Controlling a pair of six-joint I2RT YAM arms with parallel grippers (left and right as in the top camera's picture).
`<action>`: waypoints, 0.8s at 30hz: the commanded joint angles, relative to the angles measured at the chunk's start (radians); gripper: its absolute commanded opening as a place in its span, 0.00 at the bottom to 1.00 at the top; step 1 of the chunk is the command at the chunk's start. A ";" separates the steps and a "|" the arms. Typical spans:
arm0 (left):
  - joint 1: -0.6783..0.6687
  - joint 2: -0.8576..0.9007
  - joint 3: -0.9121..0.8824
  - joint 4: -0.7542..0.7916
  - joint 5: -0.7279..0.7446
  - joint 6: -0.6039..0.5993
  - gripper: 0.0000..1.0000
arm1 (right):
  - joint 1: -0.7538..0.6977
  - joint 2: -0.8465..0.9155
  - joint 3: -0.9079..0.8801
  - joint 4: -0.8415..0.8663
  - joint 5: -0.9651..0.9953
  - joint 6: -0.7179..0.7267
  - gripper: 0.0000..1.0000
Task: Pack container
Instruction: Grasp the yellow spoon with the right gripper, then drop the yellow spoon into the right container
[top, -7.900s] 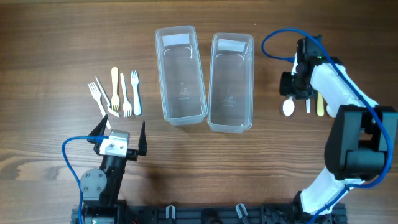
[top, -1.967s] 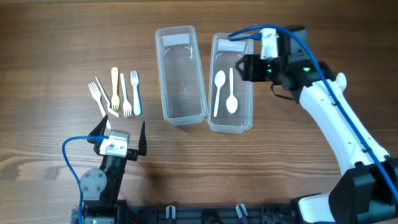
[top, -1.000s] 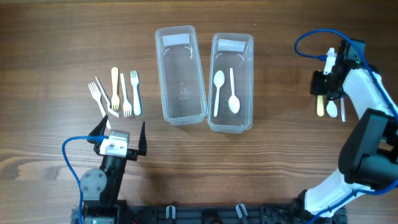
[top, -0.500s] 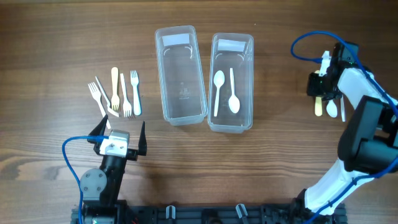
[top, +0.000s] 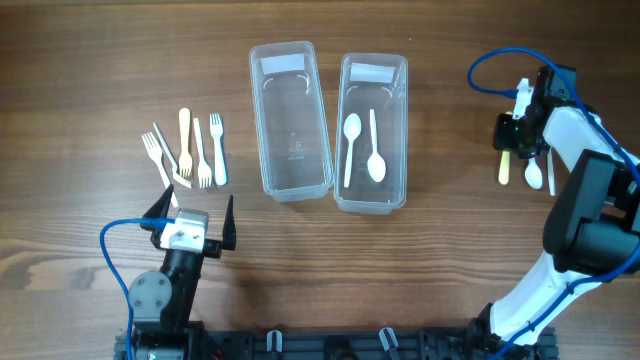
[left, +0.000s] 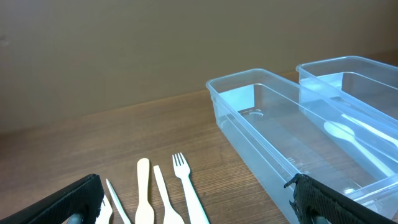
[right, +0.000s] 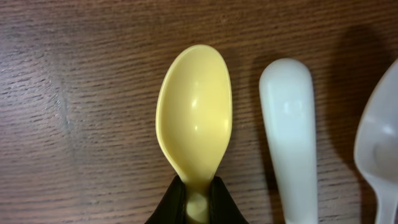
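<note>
Clear rectangular plastic container (top: 392, 130), at twelve o'clock in the overhead view, holds two white plastic spoons (top: 375, 167). At three o'clock the right gripper (right: 198, 200) is clamped on the neck of a pale yellow plastic spoon (right: 194, 118). At seven o'clock the left gripper (top: 195, 210) stands wide apart.
</note>
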 joint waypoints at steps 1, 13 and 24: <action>0.006 -0.006 -0.006 -0.001 -0.005 0.015 1.00 | 0.003 -0.050 0.000 -0.061 -0.133 0.018 0.04; 0.006 -0.006 -0.006 -0.001 -0.005 0.015 1.00 | 0.207 -0.443 0.014 -0.068 -0.596 0.087 0.04; 0.006 -0.006 -0.006 -0.001 -0.005 0.015 1.00 | 0.544 -0.319 0.011 0.077 -0.333 0.282 0.04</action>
